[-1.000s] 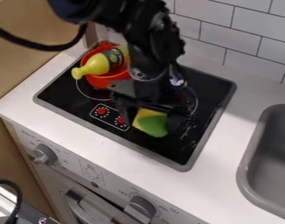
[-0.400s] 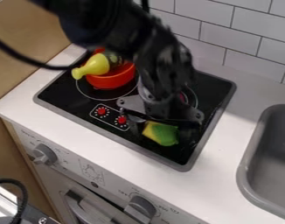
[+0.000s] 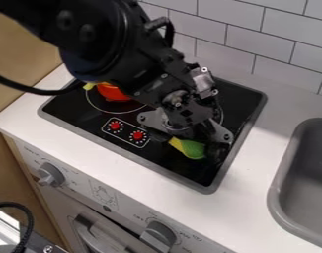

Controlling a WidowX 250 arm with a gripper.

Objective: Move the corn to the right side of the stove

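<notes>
Corn (image 3: 194, 150), yellow at 1 end and green at the other, is seen over the front right part of the black stove top (image 3: 78, 106). End effector (image 3: 190, 144) is pointed down there, its 2 fingers clamped on the corn, 1 at each side. Yellow end is turned to the view's left, green end to the right. Whether the stove's surface is touched by the corn cannot be told.

Orange-red pot (image 3: 111, 93) is set at the stove's back left, partly covered by the arm; a bit of a yellow item (image 3: 90, 85) is seen beside it. Printed panel with 2 red dials (image 3: 138, 135) is placed near the stove's front edge, left of the corn. Stove is set in the white bench (image 3: 256, 192); grey sink (image 3: 276, 185) is sited to the right. On the front below, 2 grey knobs (image 3: 51, 174) are mounted. Behind, white tiles (image 3: 276, 59) are seen.
</notes>
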